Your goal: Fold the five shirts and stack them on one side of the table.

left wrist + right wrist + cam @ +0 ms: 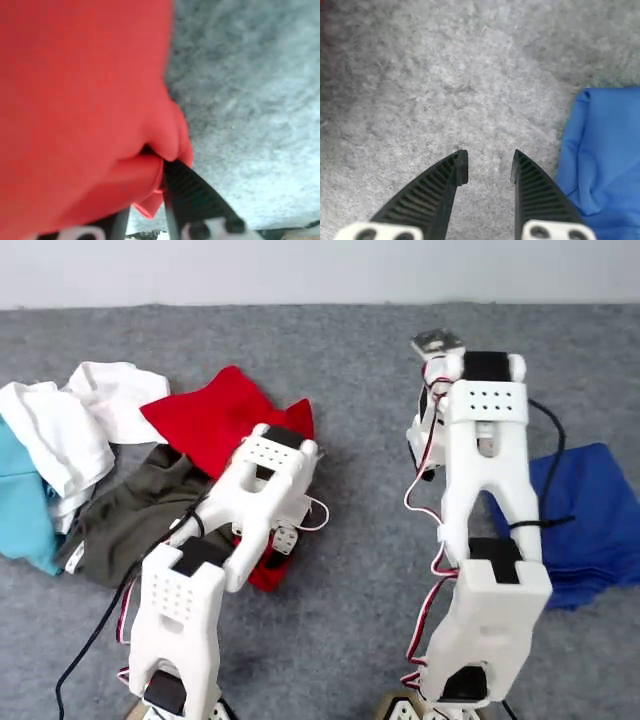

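Red shirt (215, 418) rumpled, bunched fold pinched in left gripper (156, 167), right gripper (489, 167) parted, holding nothing.

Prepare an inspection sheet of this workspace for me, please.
Surface: grey, felt-like table.
Job's things: red shirt, white shirt, teal shirt and olive shirt heaped unfolded at one side; blue shirt apart at the other.
Clutter: nothing seen.
Grippers: left gripper shut on the red shirt; right gripper open above the table beside the blue shirt.
Cables: black cable by the left arm's base; red and white wires along the arms.
Surroundings: pale wall behind.
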Tool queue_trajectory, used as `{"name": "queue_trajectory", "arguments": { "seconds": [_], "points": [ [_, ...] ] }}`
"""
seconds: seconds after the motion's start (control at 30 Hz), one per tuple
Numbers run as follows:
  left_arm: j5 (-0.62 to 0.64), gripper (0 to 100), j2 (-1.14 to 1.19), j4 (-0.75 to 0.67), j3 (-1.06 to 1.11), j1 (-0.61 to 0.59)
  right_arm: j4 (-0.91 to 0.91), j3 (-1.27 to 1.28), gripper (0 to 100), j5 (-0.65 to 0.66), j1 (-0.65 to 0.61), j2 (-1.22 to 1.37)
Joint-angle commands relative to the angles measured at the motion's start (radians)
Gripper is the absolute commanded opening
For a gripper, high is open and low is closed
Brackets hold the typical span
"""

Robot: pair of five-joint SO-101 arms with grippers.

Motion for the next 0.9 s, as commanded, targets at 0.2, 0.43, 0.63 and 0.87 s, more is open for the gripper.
{"name": "queue_trajectory", "arguments": {
  "seconds": [0.2, 0.43, 0.63, 0.87],
  "points": [
    [0.048, 1, 0.107, 0.038, 0.019, -0.058, 0.031, 0.002, 15.5, 0.002, -0.012, 0.085],
    [0.222, 1, 0.107, 0.04, 0.018, -0.104, 0.036, 0.002, 15.5, 0.0, -0.022, 0.193],
    [0.226, 1, 0.109, 0.04, 0.024, -0.107, 0.038, 0.002, 15.5, 0.0, -0.021, 0.205],
    [0.226, 1, 0.11, 0.04, 0.024, -0.107, 0.038, 0.002, 15.5, 0.0, -0.021, 0.205]
  ]
}}
